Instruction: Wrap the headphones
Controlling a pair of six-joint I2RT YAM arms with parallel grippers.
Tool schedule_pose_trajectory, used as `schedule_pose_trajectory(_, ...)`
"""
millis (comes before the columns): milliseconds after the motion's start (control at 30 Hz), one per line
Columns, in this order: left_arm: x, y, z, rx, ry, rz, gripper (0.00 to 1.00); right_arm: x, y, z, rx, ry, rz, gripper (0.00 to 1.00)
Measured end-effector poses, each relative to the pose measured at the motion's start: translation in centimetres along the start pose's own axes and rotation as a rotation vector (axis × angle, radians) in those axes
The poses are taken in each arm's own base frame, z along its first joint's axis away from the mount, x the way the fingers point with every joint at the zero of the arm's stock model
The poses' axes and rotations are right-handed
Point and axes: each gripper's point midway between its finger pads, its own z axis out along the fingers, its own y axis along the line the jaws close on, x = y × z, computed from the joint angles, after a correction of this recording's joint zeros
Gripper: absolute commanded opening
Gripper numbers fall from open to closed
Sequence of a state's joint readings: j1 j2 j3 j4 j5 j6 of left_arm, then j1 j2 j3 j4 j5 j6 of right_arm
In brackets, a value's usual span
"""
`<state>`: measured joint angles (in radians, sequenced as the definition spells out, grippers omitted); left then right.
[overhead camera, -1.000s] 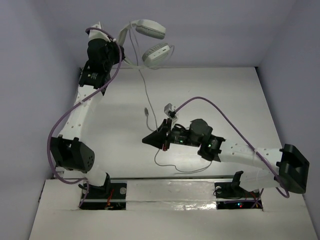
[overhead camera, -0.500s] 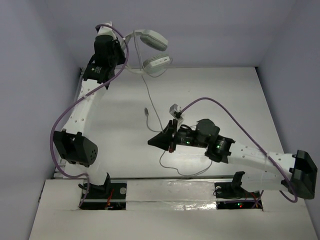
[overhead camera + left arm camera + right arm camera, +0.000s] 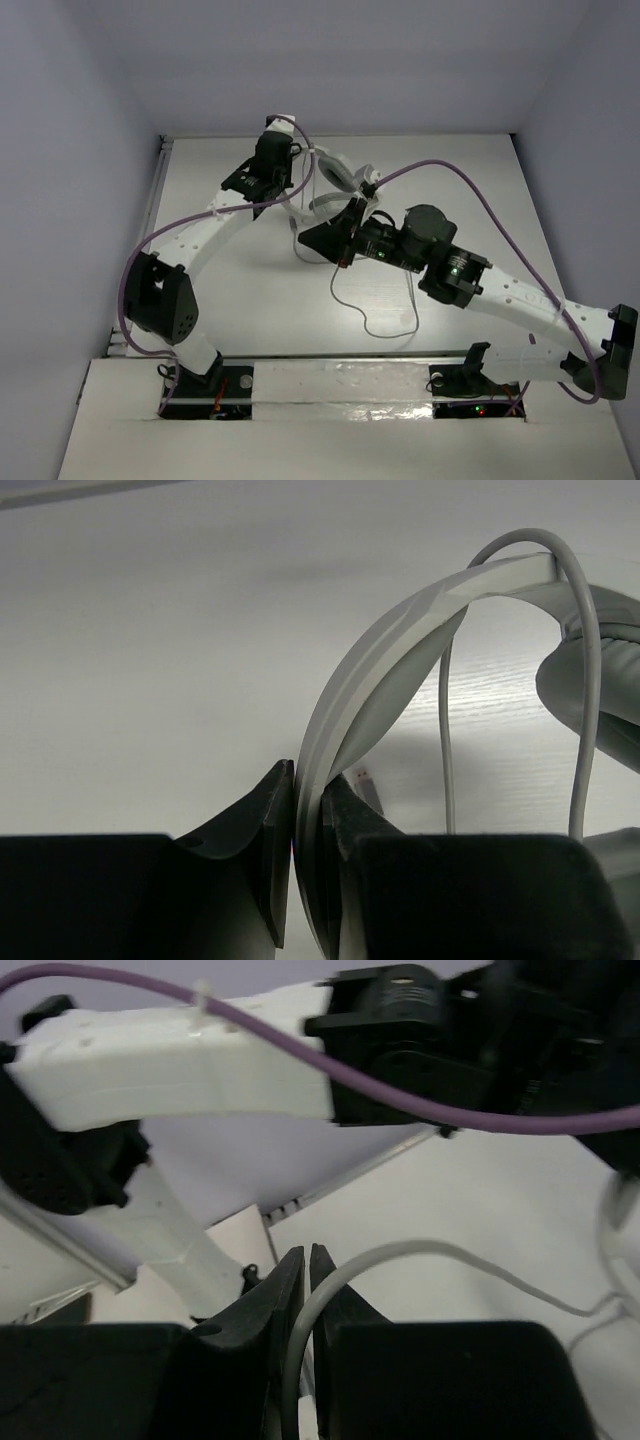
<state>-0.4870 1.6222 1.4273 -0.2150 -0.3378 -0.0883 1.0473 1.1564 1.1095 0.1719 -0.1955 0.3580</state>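
Note:
My left gripper (image 3: 300, 170) is shut on the wide pale-grey headband (image 3: 400, 620) of the headphones (image 3: 337, 172), holding them over the middle of the table. In the left wrist view the band stands edge-on between the jaws (image 3: 310, 815), an earcup (image 3: 600, 695) shows at the right, and the thin grey cable (image 3: 445, 740) hangs over the band. The small plug (image 3: 368, 785) lies on the table below. My right gripper (image 3: 303, 241) is shut on the cable (image 3: 420, 1250), just in front of the headphones. The slack cable (image 3: 385, 325) loops on the table toward the near edge.
The white table (image 3: 490, 200) is ringed by lilac walls. The two arms come close together at the centre; the left arm's white link (image 3: 180, 1060) and a purple robot cable (image 3: 420, 1110) fill the top of the right wrist view.
My left arm has swung the headphones down from high at the back wall toward the table's centre. My right gripper has moved back and up with the cable, closing on the headphones.

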Motion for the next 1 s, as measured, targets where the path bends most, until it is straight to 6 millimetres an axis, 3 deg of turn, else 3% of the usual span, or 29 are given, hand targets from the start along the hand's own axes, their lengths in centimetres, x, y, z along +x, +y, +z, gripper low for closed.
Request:
schedule_pose_trajectory(100,0.8,0.4,-0.8,-0.003,0.014,0.015,0.00,0.3,-3.1,-0.1,0.101,0.018,-0.010,0.00)
schedule_pose_trajectory(267,-0.3,0.0,-3.6,0.057,-0.018,0.019,0.00,0.3,-9.2,-1.1,0.281,0.042,-0.036,0.00)
schedule_pose_trajectory(400,-0.6,-1.4,-6.0,0.139,-0.025,0.032,0.00,0.7,-12.7,-2.0,0.400,0.085,-0.082,0.00)
schedule_pose_trajectory(600,2.9,-3.5,-7.1,0.207,0.062,0.098,0.00,0.5,-16.7,-2.1,0.592,0.127,-0.179,0.00)
schedule_pose_trajectory(767,6.1,-3.1,-7.2,0.191,0.151,0.153,0.00,-0.8,-18.2,-2.5,0.680,0.134,-0.234,0.00)
schedule_pose_trajectory(1000,6.3,-3.8,-7.3,0.236,0.153,0.167,0.00,-3.8,-19.9,-3.2,0.794,0.097,-0.304,0.00)
